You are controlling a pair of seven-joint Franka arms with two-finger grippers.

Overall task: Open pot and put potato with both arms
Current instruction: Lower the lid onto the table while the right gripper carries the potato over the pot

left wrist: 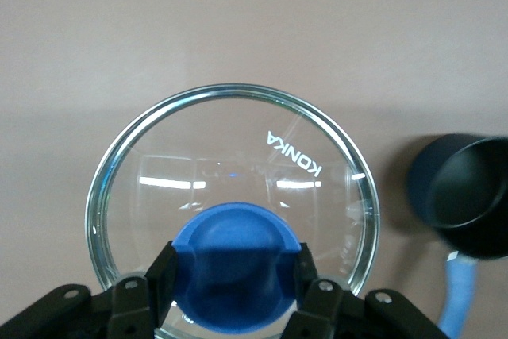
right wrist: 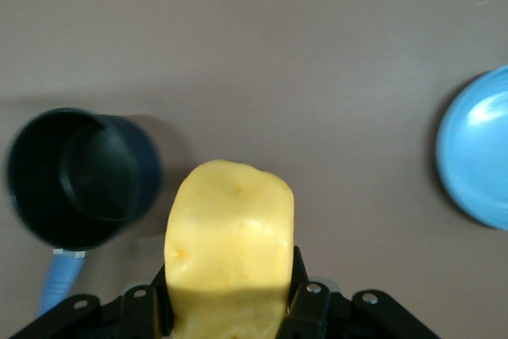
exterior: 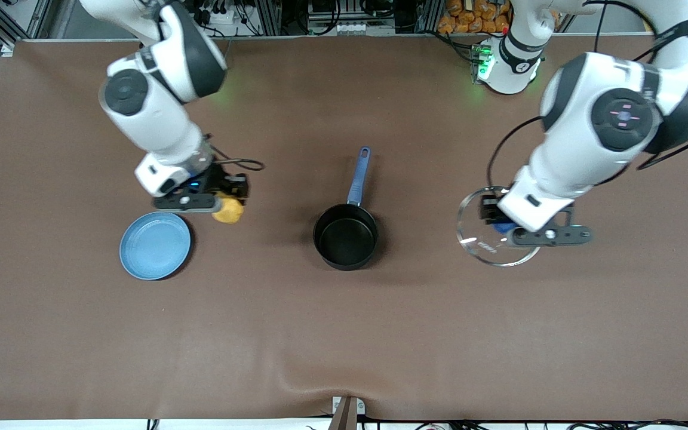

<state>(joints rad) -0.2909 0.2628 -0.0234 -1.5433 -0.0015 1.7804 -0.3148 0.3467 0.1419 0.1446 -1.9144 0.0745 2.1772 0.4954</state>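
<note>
the pot (exterior: 345,236), a round black saucepan with a smooth dark inside and a straight blue handle pointing up the frame, sits open at the centre of the front view on the brown cloth table (exterior: 344,334). the right gripper (exterior: 220,206), at centre-left of that frame, pinches the potato (exterior: 228,210), a lumpy yellow oval, in the air over the table just above the plate (exterior: 155,245), a flat light-blue disc with fine rings. in the right wrist view the potato (right wrist: 228,248) fills the lower middle, clamped between the black fingers (right wrist: 300,295). the left gripper (exterior: 508,230), at centre-right, grips the blue knob (left wrist: 234,263) of the lid (left wrist: 230,188), a clear glass dome with a shiny metal rim.
</note>
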